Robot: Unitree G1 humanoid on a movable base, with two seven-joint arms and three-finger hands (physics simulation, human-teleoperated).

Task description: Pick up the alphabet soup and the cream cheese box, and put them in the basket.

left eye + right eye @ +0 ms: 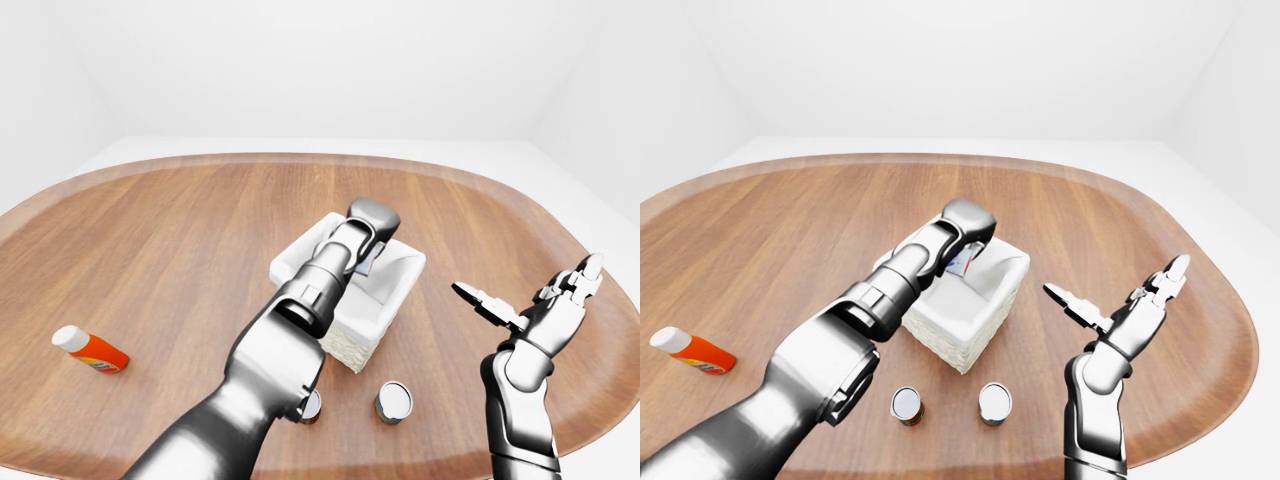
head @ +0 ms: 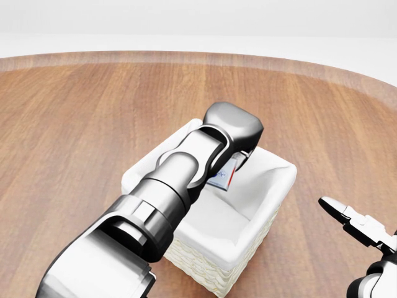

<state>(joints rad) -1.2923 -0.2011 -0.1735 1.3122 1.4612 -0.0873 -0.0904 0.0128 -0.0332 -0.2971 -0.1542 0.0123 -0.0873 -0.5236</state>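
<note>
Left hand (image 2: 239, 133) grips the cream cheese box (image 2: 223, 176) beneath it, over the basket (image 2: 273, 192); right hand (image 1: 545, 310) splayed, empty

The table (image 1: 150, 240) is rendered in warm brown wood grain with a paler rim, and the basket (image 2: 217, 273) in cream wicker with a plain white lining. Both arms are shown in glossy silver-grey with darker joints, and the cream cheese box (image 2: 224, 177) in white with blue print and a red edge. The bottle (image 1: 90, 351) is coloured orange with a white cap, and two cans (image 1: 907, 405) (image 1: 994, 402) are seen with pale silvery tops and dark sides.
</note>
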